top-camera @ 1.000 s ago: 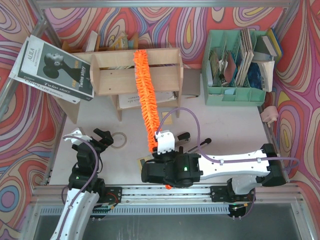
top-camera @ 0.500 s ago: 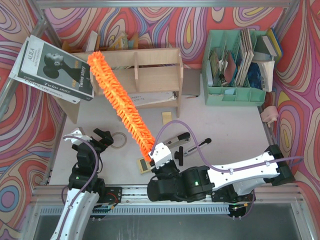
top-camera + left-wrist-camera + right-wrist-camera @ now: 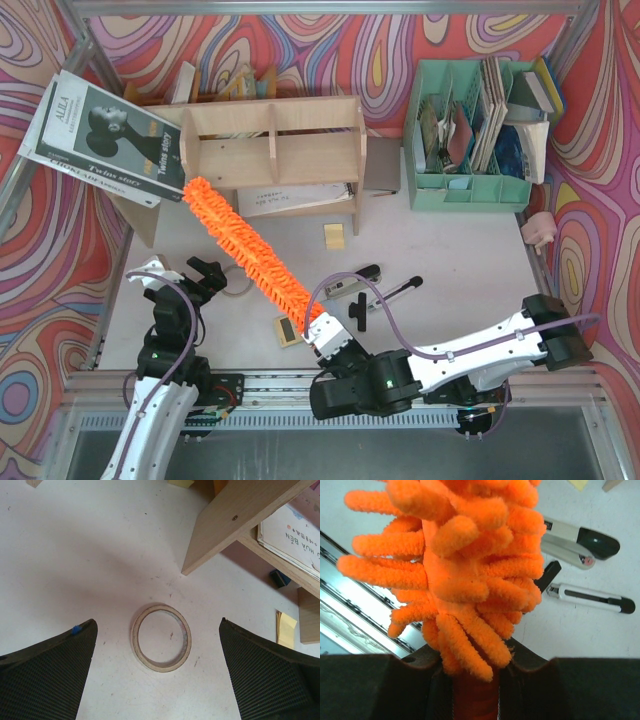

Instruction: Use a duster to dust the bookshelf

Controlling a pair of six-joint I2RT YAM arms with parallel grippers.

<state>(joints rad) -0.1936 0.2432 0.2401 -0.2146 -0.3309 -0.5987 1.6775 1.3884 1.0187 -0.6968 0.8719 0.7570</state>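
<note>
Counting one duster [image 3: 250, 252] | one bookshelf [image 3: 300, 155] | one tape ring [image 3: 160, 669] | one stapler [image 3: 575, 542]

A cardboard tape ring [image 3: 161, 638] lies flat on the white table [image 3: 450, 250], well apart from a stapler [image 3: 570, 542] and a slim white-and-black cutter [image 3: 590, 597] beside it. Behind, a mint-green file organiser [image 3: 465, 190] holds books; a black-and-white magazine [image 3: 105, 135] sits tilted at far left.

The top view looks down from behind over the whole table [image 3: 450, 250]. The left wrist view faces the table closely, sharing the ring [image 3: 161, 638]. The right wrist view looks closely along the duster [image 3: 465, 575].
</note>
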